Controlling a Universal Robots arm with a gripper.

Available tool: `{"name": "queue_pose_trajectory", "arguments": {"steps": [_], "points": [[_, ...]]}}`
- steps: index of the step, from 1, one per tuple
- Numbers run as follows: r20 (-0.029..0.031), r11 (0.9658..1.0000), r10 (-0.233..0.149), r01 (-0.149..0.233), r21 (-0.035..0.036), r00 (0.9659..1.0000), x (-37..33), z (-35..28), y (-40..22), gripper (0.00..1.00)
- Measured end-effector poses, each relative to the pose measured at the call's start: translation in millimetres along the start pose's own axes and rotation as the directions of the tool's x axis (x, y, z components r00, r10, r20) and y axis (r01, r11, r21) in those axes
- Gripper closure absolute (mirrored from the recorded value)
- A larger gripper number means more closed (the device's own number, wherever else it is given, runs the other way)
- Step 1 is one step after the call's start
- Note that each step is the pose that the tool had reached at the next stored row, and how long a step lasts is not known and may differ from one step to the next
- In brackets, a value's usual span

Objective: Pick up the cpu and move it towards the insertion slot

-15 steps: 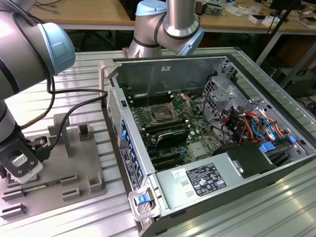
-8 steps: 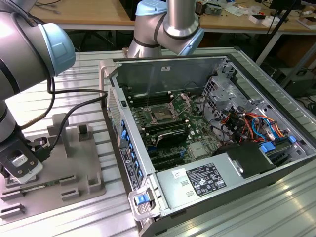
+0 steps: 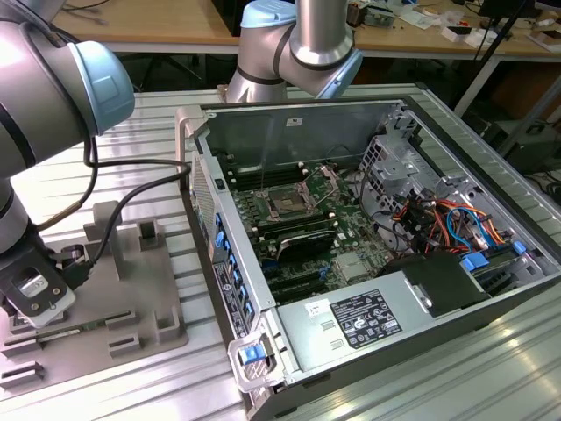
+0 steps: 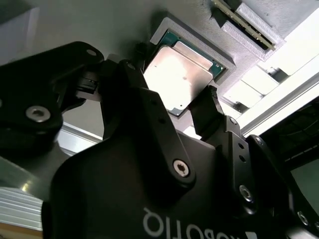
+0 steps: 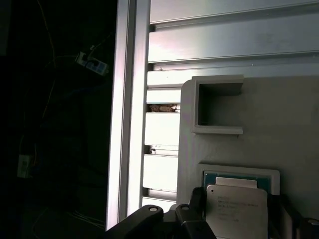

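Black tool [image 4: 177,78] astride the cpu [image 4: 174,74] in its grey tray [image 4: 114,25]; cannot tell whether pinching. Square on opposite edges, keep level. Insertion slot [image 3: 287,203] at two o'clock from the tool, exterior view.

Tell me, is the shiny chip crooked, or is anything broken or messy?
Nothing stands out. The cpu lies straight in its square pocket on the grey tray, with the tool right over it. Inside the open computer case, the insertion slot looks tidy, with nothing spilled around it.
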State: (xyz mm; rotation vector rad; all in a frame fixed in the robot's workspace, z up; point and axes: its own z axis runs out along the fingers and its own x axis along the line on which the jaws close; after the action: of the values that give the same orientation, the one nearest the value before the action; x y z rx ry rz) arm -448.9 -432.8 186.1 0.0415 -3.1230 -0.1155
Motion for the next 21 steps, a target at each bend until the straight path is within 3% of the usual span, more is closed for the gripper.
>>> {"name": "queue_pose_trajectory", "arguments": {"steps": [7,9,10,17,21], "points": [[0.0005,1.0,0.005,-0.005,-0.0001,1.0,0.0,-0.1,-2.1,0.37],[0.0004,1.0,0.005,-0.005,0.0,1.0,0.1,-0.1,-2.1,0.39],[0.0004,1.0,0.005,-0.005,-0.0001,1.0,0.0,-0.1,-2.2,0.45],[0.0005,1.0,0.006,-0.006,-0.0001,1.0,0.0,-0.1,-2.1,0.45],[0.0006,1.0,0.006,-0.006,-0.0001,1.0,-0.2,-3.9,-1.9,0.45]]}}
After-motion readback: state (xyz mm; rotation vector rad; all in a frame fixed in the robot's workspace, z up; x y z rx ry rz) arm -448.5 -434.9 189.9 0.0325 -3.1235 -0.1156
